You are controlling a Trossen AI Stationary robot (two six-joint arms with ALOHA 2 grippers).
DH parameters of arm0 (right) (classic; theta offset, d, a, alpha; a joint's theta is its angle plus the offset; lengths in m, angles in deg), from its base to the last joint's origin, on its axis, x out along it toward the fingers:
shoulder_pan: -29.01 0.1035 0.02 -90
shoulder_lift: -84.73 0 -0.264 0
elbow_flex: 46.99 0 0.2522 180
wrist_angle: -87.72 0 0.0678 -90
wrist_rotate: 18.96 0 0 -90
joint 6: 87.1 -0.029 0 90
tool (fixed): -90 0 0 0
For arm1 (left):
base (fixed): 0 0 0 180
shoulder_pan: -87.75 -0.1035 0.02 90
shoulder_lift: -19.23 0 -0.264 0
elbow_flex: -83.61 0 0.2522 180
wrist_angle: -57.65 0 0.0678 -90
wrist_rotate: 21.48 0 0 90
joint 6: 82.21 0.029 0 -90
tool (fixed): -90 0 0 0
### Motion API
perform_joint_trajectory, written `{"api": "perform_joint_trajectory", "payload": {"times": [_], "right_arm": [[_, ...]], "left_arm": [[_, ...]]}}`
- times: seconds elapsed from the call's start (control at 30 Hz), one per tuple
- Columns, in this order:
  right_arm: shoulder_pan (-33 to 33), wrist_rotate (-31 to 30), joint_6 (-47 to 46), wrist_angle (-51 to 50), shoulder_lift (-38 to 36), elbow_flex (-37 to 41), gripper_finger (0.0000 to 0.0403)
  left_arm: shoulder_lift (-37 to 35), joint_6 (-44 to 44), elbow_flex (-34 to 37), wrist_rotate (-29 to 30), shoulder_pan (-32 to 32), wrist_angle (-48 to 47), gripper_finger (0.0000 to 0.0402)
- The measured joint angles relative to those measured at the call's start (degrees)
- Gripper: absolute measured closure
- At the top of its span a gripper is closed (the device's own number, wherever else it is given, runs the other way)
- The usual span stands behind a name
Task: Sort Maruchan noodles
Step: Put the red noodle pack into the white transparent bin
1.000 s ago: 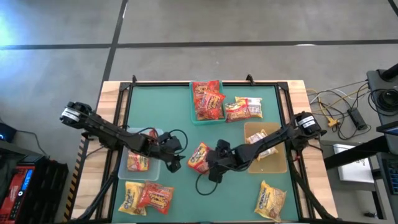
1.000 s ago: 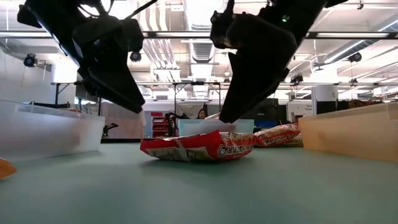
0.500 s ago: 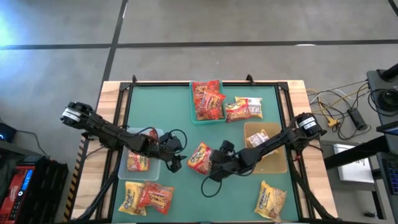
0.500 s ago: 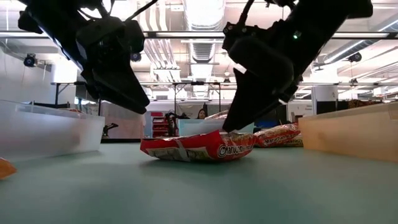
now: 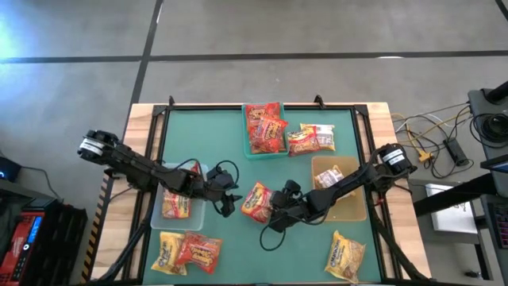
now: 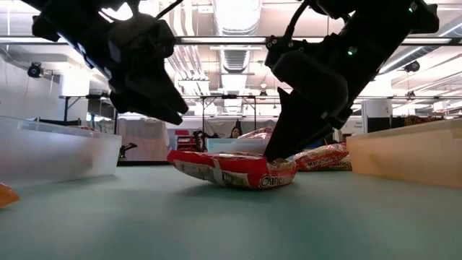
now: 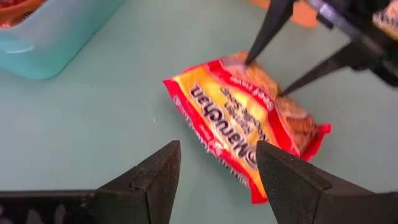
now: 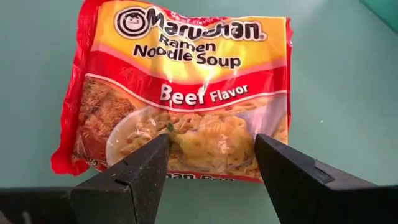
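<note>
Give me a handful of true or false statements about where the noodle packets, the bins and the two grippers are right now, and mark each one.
1. The right gripper has its open fingers on the edge of a red beef-flavor packet in the middle of the table. True.
2. The left gripper is shut on that packet. False: it is open and apart from it.
3. The teal bin holds yellow packets only. False: the packets in it are red.
4. The clear bin on the left side holds a packet. True.
5. No packets lie loose at the table's near edge. False: a pair lies at the left and one yellow packet at the right.
</note>
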Motion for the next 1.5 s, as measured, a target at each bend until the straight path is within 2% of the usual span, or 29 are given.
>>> {"api": "perform_joint_trajectory", "payload": {"times": [0.23,0.5,0.77,1.1,1.27,1.5], "right_arm": [[0.46,0.08,-0.1,-0.15,-0.08,1.22,0.0172],[0.98,0.14,0.1,-0.65,-0.05,2.26,0.0172],[1.34,0.39,0.08,-0.85,0.13,3.1,0.0172],[1.75,0.22,0.06,-0.69,0.13,3.1,0.0172],[1.73,-2.36,0.61,-0.47,0.2,3.18,0.0172],[1.62,-2.71,2.79,-0.37,0.2,3.18,0.0172]], "left_arm": [[0.61,-1.91,0.0,0.01,-1.12,0.92,0.0208],[5.55,-5.62,0.0,-0.63,-2.07,5.99,0.0208],[9.03,-7.45,0.0,-7.59,-4.24,12.56,0.0208],[7.06,-11.73,0.0,-11.06,-3.98,12.11,0.0207],[6.08,-9.67,0.0,-12.07,-4.84,11.13,0.0207],[1.28,-5.36,0.0,-11.97,-8.11,1.95,0.0207]]}}
